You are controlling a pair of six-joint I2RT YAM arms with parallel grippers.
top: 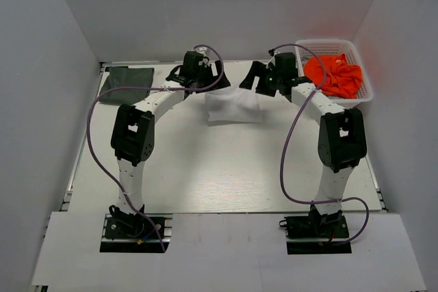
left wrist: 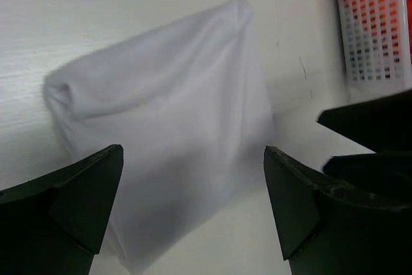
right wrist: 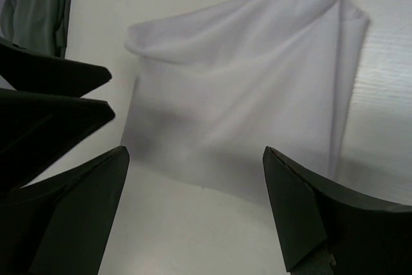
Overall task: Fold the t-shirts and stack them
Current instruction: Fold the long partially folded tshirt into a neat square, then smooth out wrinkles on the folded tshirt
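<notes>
white t-shirt [top: 234,109] folded, laid on surface [top: 205,169], upper centre | left end effector [left wrist: 193,165] released, nothing gripped | right end effector [right wrist: 196,159] released, nothing gripped | dark t-shirt [top: 126,75] laid upper left

white t-shirt [top: 234,106], grey-green t-shirt [top: 126,84], orange cloth [top: 335,73]

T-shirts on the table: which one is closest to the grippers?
The white t-shirt, folded at centre, right by the left gripper and right gripper. The dark grey-green t-shirt lies at the far left edge.
</notes>
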